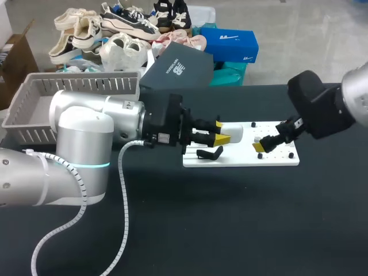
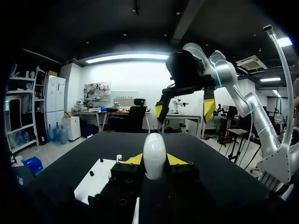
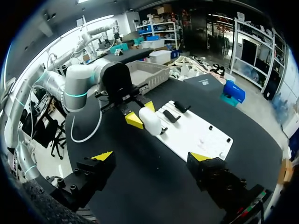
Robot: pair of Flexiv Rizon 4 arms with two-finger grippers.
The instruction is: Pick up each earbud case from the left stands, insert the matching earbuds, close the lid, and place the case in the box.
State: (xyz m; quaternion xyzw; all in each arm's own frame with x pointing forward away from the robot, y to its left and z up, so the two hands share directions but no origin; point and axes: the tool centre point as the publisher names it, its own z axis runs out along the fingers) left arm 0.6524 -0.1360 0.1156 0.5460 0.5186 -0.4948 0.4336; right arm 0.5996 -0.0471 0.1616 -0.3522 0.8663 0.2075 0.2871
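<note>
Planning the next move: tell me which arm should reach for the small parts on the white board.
Right, probably. The right fingers stand open over the white board, holding nothing. The left fingers are shut on the white case, so that arm is occupied.

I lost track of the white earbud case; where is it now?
In the head view, the white earbud case sits clamped in the left tool, over the white board's left half.

The earbud case (image 1: 234, 133) looked smooth, glossy white plastic; the counter (image 1: 230, 230) was matt black, the basket (image 1: 86, 85) at upper left grey slatted plastic.
</note>
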